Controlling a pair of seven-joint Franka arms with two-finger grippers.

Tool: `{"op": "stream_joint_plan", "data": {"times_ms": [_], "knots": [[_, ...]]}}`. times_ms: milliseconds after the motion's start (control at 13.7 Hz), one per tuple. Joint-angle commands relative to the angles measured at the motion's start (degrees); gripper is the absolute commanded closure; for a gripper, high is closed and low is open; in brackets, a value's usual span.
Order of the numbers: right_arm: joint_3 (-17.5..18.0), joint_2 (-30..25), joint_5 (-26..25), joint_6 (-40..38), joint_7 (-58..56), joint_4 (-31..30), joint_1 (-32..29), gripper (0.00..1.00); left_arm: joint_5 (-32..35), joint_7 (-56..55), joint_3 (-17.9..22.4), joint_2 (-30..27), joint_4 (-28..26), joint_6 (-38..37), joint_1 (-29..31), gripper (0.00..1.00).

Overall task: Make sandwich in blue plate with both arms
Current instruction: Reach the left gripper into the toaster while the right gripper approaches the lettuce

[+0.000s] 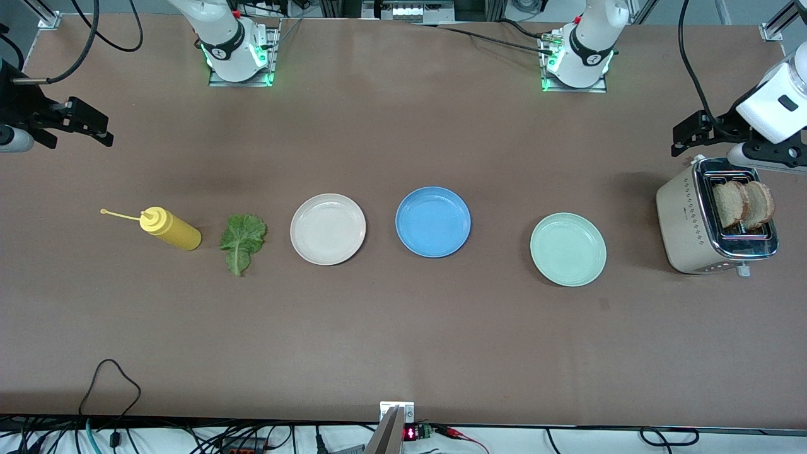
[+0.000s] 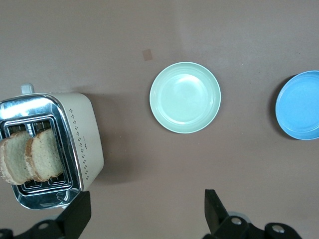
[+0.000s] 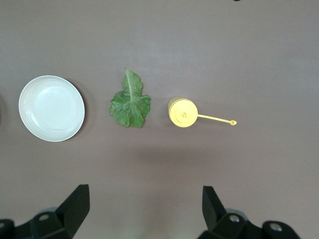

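On the table (image 1: 403, 353), nothing is assembled yet: the blue plate (image 1: 433, 221) lies bare between a white plate (image 1: 328, 228) and a green plate (image 1: 568, 249). Two bread slices (image 1: 743, 203) are stood in the toaster (image 1: 684, 233), just beside the left gripper (image 1: 693, 133), fingers apart, presumably ready to lift. The lettuce leaf (image 1: 241, 241) and mustard bottle (image 1: 170, 229) lie below the right gripper (image 1: 85, 123), fingers apart. No obstruction is noted.

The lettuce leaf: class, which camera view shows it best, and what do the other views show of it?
The right wrist view shows the lettuce leaf best: large, from straight above, with its midrib and crinkled edge clear. The front view shows it smaller, flat on the table between the yellow squeeze bottle and the cream-white plate. The left wrist view does not show it.
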Motion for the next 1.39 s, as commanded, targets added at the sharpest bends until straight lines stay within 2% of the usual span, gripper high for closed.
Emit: {"op": "stream_joint_plan", "data": {"times_ms": [0, 875, 1021, 1312], "knots": [[0.13, -0.67, 0.58, 0.31, -0.91, -0.68, -0.49, 0.0, 1.08, 0.63, -0.12, 0.92, 2.02, -1.35, 0.22, 0.0], [0.13, -0.76, 0.58, 0.31, -0.91, -0.77, -0.58, 0.0, 1.17, 0.1, 0.15, 1.8, 1.94, -2.31, 0.31, 0.0], [0.13, -0.76, 0.58, 0.48, -0.91, -1.21, -0.49, 0.0, 1.08, -0.16, 0.93, 3.29, 3.42, -3.54, 0.92, 0.0], [0.13, -0.76, 0.58, 0.92, -0.91, -1.3, -0.49, 0.0, 1.6, 0.28, 1.03, 10.14, 7.38, -7.14, 5.65, 0.0]]}}
